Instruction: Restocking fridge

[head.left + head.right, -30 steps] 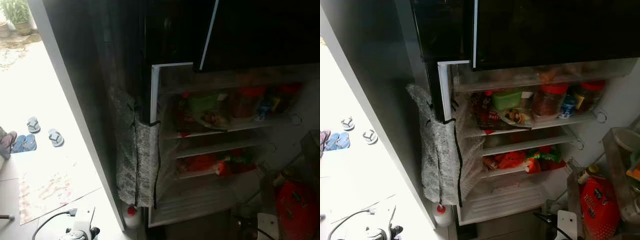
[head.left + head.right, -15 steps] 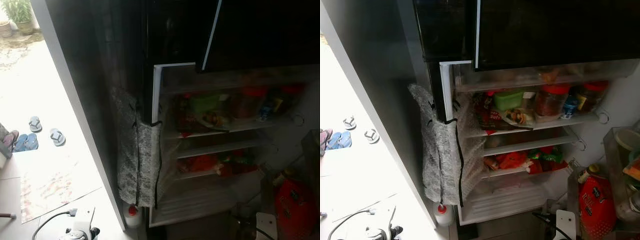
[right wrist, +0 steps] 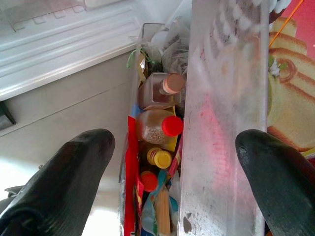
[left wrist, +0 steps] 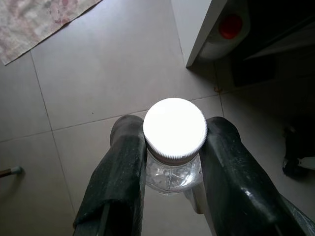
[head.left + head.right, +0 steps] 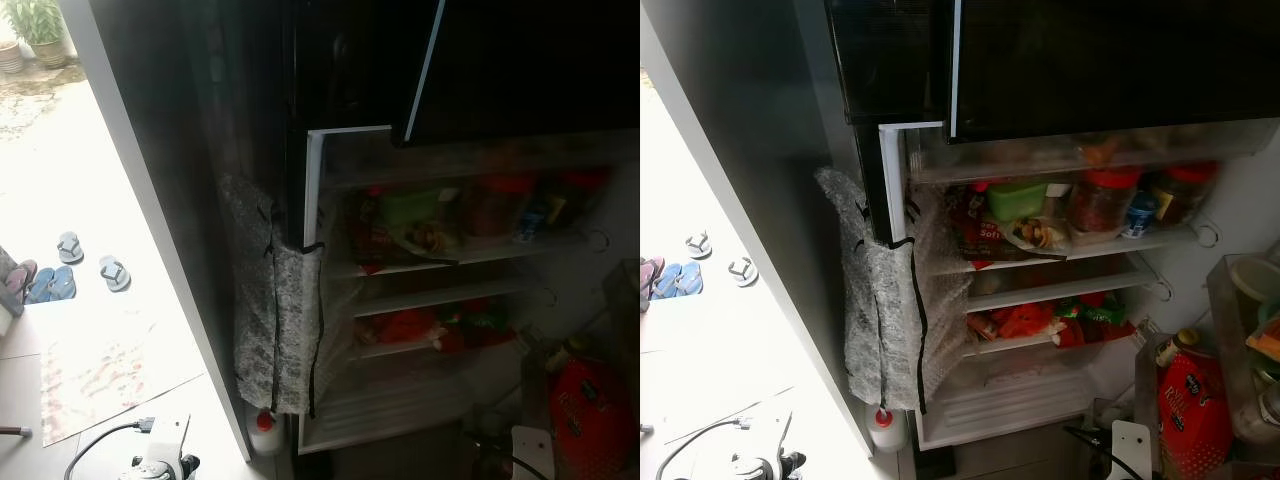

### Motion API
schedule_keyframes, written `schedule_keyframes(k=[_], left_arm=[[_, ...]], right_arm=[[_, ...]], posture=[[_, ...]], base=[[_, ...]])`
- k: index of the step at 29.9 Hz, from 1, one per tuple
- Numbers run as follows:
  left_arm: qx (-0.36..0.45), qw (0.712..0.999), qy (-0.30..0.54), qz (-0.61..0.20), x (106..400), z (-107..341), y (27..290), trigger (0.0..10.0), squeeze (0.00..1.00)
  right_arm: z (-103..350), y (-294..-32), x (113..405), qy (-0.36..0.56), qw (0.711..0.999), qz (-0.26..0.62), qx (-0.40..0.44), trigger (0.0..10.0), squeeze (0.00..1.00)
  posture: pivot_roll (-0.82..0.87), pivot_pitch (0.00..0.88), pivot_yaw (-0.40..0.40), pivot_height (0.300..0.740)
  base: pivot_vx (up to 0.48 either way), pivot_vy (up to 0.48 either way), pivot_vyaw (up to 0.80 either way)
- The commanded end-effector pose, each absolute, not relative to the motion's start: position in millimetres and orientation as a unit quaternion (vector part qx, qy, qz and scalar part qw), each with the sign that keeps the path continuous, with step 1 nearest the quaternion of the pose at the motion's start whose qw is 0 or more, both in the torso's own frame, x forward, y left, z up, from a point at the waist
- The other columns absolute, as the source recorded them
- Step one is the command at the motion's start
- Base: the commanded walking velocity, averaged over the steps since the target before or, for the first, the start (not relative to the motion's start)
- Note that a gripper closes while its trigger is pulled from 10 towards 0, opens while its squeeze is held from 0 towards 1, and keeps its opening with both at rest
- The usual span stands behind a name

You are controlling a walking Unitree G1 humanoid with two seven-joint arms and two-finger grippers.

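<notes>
My left gripper point(image 4: 174, 129) is shut on a clear bottle point(image 4: 173, 173) with a white ribbed cap, held over the tiled floor near the fridge's bottom corner. The fridge point(image 5: 1020, 395) stands open in front of me. Its upper shelf carries a green box point(image 5: 1017, 198) and red-lidded jars point(image 5: 1098, 200); red packets point(image 5: 1025, 320) lie on the shelf below. My right gripper point(image 3: 174, 142) is open, its fingers wide apart over the door shelf point(image 3: 221, 123), where a brown-capped bottle point(image 3: 160, 88) and a red-capped jar point(image 3: 155, 127) stand.
A bubble-wrap sheet point(image 5: 880, 310) hangs from the fridge's left side. A small white bottle with a red cap point(image 5: 883, 425) stands on the floor below it. A red pouch point(image 5: 1188, 400) stands in the door shelf at right. Sandals point(image 5: 85, 262) lie on the floor at left.
The head view has shifted slightly since a second ago. Nothing in the scene has visibly moved.
</notes>
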State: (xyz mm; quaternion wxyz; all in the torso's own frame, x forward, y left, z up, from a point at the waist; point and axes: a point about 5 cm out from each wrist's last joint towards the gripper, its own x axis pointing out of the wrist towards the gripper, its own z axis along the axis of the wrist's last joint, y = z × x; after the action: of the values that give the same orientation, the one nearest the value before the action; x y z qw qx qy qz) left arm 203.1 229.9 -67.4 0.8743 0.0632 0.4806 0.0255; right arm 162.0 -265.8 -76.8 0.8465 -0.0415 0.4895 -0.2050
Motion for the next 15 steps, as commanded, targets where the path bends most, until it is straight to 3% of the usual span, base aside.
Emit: schedule_keyframes(k=[1,15], left_arm=[[0.071,0.872,0.483,0.022,202.6,-67.3,231.5,10.0,0.00],[0.070,0.873,0.483,0.022,202.7,-67.3,231.1,10.0,0.00]], right_arm=[[-79.3,-266.2,156.0,0.498,0.841,-0.208,-0.036,10.0,0.00],[-80.0,-264.9,155.4,0.499,0.842,-0.203,-0.033,10.0,0.00]], posture=[[0.01,0.000,-0.034,0.740],[0.01,0.000,-0.034,0.740]], base=[[0.000,0.000,0.00],[0.000,-0.272,0.00]])
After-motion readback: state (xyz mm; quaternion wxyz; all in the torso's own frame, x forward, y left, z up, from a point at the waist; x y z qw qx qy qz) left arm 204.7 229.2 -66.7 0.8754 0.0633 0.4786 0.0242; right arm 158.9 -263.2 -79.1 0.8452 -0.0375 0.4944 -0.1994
